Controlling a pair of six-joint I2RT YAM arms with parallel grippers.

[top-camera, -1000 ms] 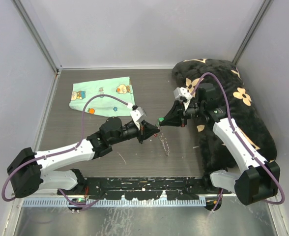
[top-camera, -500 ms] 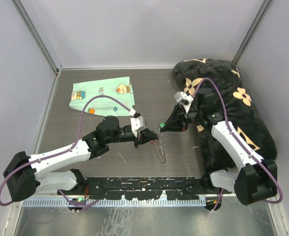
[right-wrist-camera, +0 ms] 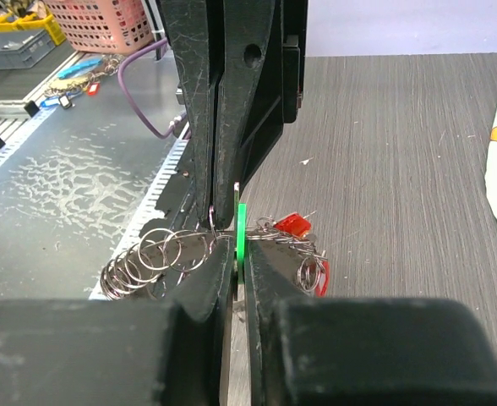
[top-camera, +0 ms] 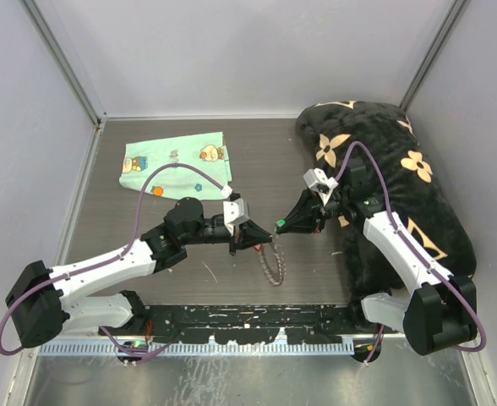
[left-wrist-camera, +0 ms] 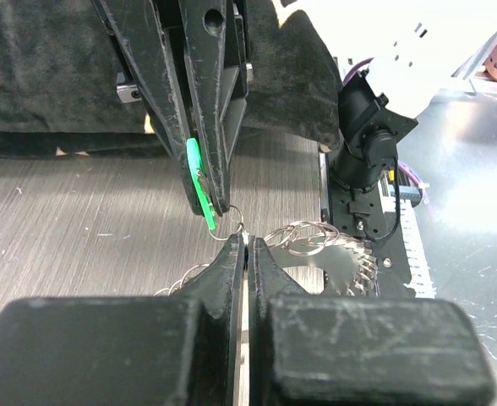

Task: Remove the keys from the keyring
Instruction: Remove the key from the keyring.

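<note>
Just left of the black flower-print cushion, the two grippers meet tip to tip. The left gripper, the one farther from the cushion, has its fingers pressed together on the wire of the keyring. The ring droops from that grip in a loose strand, with its loops and the red-headed keys bunched beneath. The right gripper, on the cushion's side, pinches the green-headed key edge-on between its fingers. How firmly is hard to judge, since the key nearly fills the slit. The mint cartoon cloth lies well left of the cushion.
</note>
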